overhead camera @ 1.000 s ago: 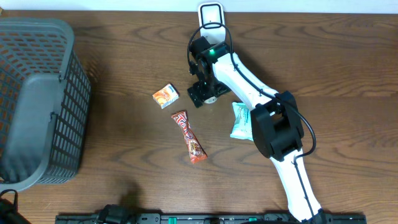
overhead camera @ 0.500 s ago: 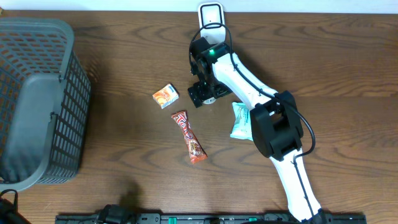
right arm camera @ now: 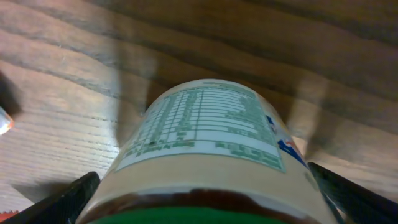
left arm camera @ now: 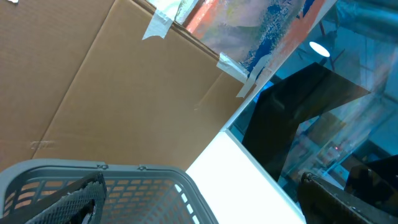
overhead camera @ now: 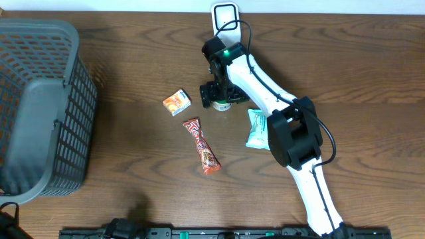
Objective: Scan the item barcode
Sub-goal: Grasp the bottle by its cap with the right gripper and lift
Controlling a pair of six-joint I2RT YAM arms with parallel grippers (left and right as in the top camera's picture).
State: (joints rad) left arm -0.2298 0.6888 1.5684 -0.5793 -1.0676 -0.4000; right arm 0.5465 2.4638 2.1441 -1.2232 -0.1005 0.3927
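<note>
A jar with a green lid and a pale nutrition label fills the right wrist view, lying between the two black fingers of my right gripper. The fingers stand wide apart at either side of it, open. From overhead the jar shows just beside the right gripper, at the middle of the table's far half. No barcode can be made out on the jar. My left gripper is open short of the grey basket, with nothing between its fingertips.
A white framed device sits at the far edge behind the jar. An orange box, a red candy bar and a pale teal packet lie on the wood. The grey basket stands at the left.
The right gripper's head has shifted slightly toward the far edge and its jaws have widened a little, so the jar now shows beside it from overhead. The other items have not moved.
</note>
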